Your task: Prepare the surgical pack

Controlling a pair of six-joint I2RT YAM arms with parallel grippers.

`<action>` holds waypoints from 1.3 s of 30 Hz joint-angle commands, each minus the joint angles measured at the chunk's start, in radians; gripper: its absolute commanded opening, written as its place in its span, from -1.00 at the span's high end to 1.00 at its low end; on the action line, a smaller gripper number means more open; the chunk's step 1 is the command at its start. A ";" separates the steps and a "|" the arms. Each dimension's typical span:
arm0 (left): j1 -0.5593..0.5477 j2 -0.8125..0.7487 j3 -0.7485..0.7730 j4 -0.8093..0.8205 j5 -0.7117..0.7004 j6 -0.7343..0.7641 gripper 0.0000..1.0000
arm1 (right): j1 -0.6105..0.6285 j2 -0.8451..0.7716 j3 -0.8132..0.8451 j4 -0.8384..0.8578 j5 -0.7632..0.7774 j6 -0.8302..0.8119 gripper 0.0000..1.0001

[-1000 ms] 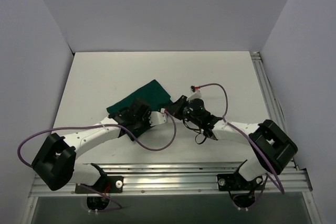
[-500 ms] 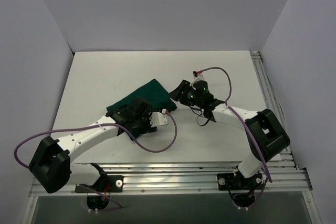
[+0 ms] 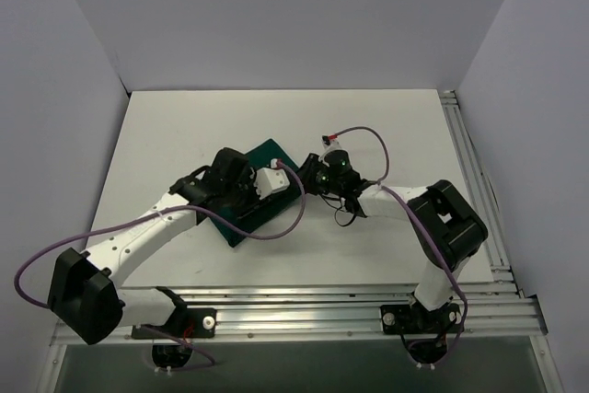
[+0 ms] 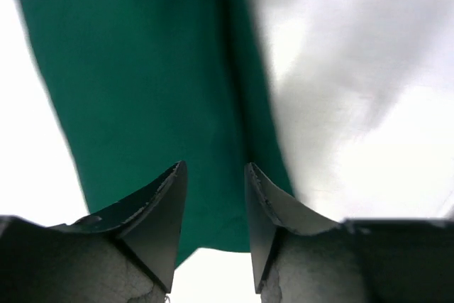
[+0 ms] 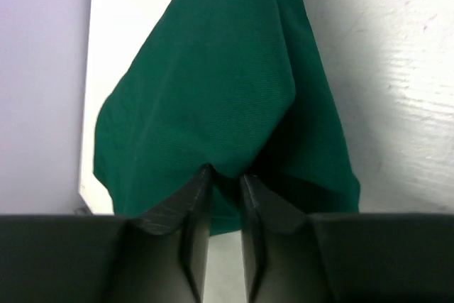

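Note:
Of the surgical pack I see only the dark green cloth drape (image 3: pixel 247 225), lying folded on the white table at centre. My left gripper (image 3: pixel 281 192) hovers over it. In the left wrist view the left gripper (image 4: pixel 213 169) stands open, with the drape (image 4: pixel 142 69) beneath and nothing between the fingers. My right gripper (image 3: pixel 304 175) is at the drape's right corner. In the right wrist view the right gripper (image 5: pixel 225 173) shows a narrow gap, and its tips touch a raised fold of the drape (image 5: pixel 213 83).
Purple cables (image 3: pixel 276 232) loop off both wrists near the cloth. Aluminium rails run along the near edge (image 3: pixel 304 306) and the right side (image 3: pixel 469 163) of the table. Pale walls close in the back and sides.
The left arm rose over the drape, which bunched into a more compact fold. The right gripper moved down at the drape's corner; both sets of jaws widened, then narrowed somewhat.

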 commanded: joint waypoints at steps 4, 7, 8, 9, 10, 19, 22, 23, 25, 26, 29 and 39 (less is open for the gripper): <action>0.102 0.133 0.037 0.113 -0.208 -0.069 0.12 | 0.006 0.000 -0.008 0.066 0.007 0.025 1.00; 0.038 0.158 -0.036 0.133 -0.231 -0.017 0.11 | 0.004 -0.021 -0.034 0.038 0.021 0.025 1.00; 0.021 0.158 -0.059 0.138 -0.230 -0.003 0.11 | 0.004 -0.029 -0.039 0.034 0.026 0.020 1.00; -0.010 0.157 -0.094 0.141 -0.227 0.002 0.11 | 0.004 -0.033 -0.045 0.025 0.027 0.017 1.00; -0.022 0.152 -0.113 0.142 -0.228 0.003 0.11 | 0.004 -0.040 -0.057 0.015 0.032 0.016 1.00; -0.012 0.134 -0.205 0.161 -0.281 0.038 0.15 | -0.008 -0.047 -0.149 0.005 0.041 0.030 1.00; -0.009 0.123 -0.205 0.155 -0.287 0.040 0.16 | -0.011 -0.069 -0.180 -0.001 0.034 0.037 1.00; -0.007 0.117 -0.205 0.152 -0.287 0.042 0.16 | -0.011 -0.079 -0.180 -0.012 0.030 0.036 0.96; -0.006 0.100 -0.200 0.136 -0.281 0.046 0.13 | -0.011 -0.109 -0.180 -0.064 0.029 0.017 0.75; -0.006 0.072 -0.190 0.126 -0.273 0.049 0.10 | -0.011 -0.153 -0.175 -0.092 0.029 0.004 0.59; -0.006 -0.004 -0.156 0.060 -0.232 0.052 -0.03 | -0.014 -0.255 -0.119 -0.266 0.070 -0.082 0.29; 0.112 -0.074 0.007 -0.034 -0.210 -0.067 -0.41 | -0.085 -0.195 0.226 -0.571 0.029 -0.358 -0.38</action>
